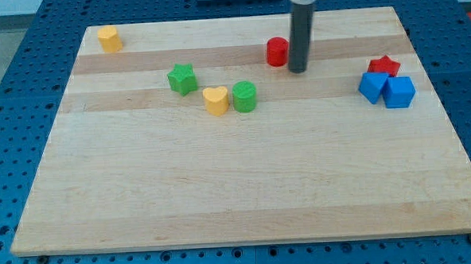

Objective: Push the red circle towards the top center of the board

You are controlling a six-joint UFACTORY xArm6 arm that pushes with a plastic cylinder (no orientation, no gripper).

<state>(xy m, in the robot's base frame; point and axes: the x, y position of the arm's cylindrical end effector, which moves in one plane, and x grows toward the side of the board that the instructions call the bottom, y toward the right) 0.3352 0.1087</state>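
The red circle (276,51) is a short red cylinder near the view's top, a little right of the board's centre line. My tip (297,69) rests on the board just right of the red circle and slightly below it, close to or touching its right side. The dark rod rises straight up from the tip and leaves the view at the top edge.
On the wooden board (246,187) a green star (182,78), a yellow heart (215,101) and a green cylinder (244,96) sit left of centre. A yellow block (109,39) is at top left. A red star (384,66) and two blue blocks (373,87) (399,92) cluster at right.
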